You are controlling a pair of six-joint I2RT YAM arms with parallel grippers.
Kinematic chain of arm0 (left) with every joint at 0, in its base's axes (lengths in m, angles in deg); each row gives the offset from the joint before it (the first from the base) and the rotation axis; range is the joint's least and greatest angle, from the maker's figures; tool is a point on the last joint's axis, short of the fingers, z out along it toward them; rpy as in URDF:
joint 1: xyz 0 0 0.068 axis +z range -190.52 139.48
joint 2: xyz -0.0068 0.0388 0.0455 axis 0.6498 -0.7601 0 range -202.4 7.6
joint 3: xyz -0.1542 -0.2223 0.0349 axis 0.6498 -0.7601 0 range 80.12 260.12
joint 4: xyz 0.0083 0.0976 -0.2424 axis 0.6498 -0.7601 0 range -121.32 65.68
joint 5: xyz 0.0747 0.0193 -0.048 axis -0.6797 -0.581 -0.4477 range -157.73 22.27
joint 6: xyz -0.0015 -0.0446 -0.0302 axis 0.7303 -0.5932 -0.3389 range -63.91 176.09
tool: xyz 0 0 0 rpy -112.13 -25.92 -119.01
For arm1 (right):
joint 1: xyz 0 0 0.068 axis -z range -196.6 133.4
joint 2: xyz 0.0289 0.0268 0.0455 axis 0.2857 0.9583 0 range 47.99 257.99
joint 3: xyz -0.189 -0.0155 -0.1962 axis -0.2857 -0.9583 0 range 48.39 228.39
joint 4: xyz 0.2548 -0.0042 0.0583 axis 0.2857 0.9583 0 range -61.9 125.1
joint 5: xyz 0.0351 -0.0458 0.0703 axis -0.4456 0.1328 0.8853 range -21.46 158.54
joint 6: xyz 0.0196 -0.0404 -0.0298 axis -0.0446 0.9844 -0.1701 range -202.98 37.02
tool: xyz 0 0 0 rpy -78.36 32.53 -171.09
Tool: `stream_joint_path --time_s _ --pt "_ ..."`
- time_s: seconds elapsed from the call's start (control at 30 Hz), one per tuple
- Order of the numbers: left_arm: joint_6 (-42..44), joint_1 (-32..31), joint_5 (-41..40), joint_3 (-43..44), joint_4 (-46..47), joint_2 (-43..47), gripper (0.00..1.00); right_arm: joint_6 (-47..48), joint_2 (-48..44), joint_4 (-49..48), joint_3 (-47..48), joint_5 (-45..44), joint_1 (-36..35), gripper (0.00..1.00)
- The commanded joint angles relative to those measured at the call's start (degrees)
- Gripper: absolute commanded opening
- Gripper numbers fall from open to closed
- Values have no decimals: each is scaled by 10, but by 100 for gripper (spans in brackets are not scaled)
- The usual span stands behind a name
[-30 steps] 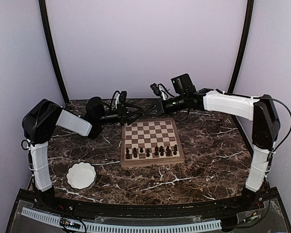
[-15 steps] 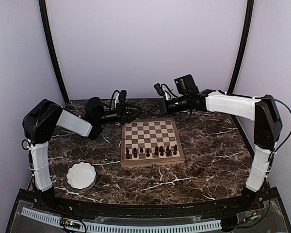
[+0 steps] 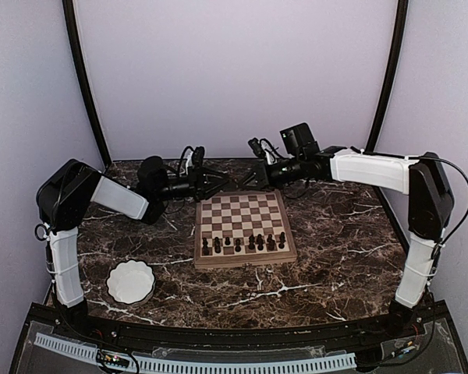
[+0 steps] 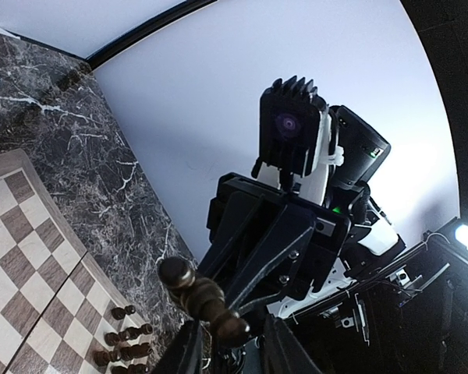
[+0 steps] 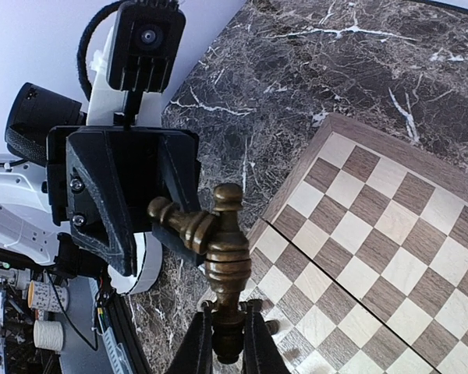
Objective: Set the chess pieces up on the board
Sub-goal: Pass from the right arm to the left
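At the near left of the table (image 3: 335,234), about 8 o'clock from the board (image 3: 246,260), a white scalloped bowl (image 3: 131,282) sat on the marble, well apart from the board. The board lay flat at table centre. Chess pieces (image 3: 251,243): roughly fourteen dark men stood upright along its 6 o'clock ranks.

Above the board's 12 o'clock edge the two claws met almost tip to tip and were raised off the wood. The left claw (image 3: 223,185) reached in from 9 o'clock and the right claw (image 3: 248,179) from 3 o'clock.

Right wrist view: the right claw's fingers (image 5: 257,349) were pinched nearly closed on the foot of a brown turned piece (image 5: 228,265). Its knob pointed away from the wrist toward the left claw. A second piece (image 5: 183,224) lay across it just under the knob and touched it, with its own knob toward 10 o'clock. What carried this second piece was not clear.

Left wrist view: the left claw's fingers (image 4: 189,354) stood a narrow way apart. A dark piece (image 4: 207,300) slanted up toward 10 o'clock from between the tips. Whether the pads pressed on it could not be told, nor which of the two pieces it was.
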Motion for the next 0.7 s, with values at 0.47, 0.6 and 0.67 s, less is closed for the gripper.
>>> stream_joint_path --time_s 0.47,0.6,0.67 --pt "36 -1 -17 11 -95 23 35 5 -35 -18 -17 -2 3 3" --pt "27 -1 -19 11 -77 22 35 4 -33 -17 -15 0 3 3" --pt "23 -1 -19 13 -69 19 38 4 -33 -18 -15 3 3 3"
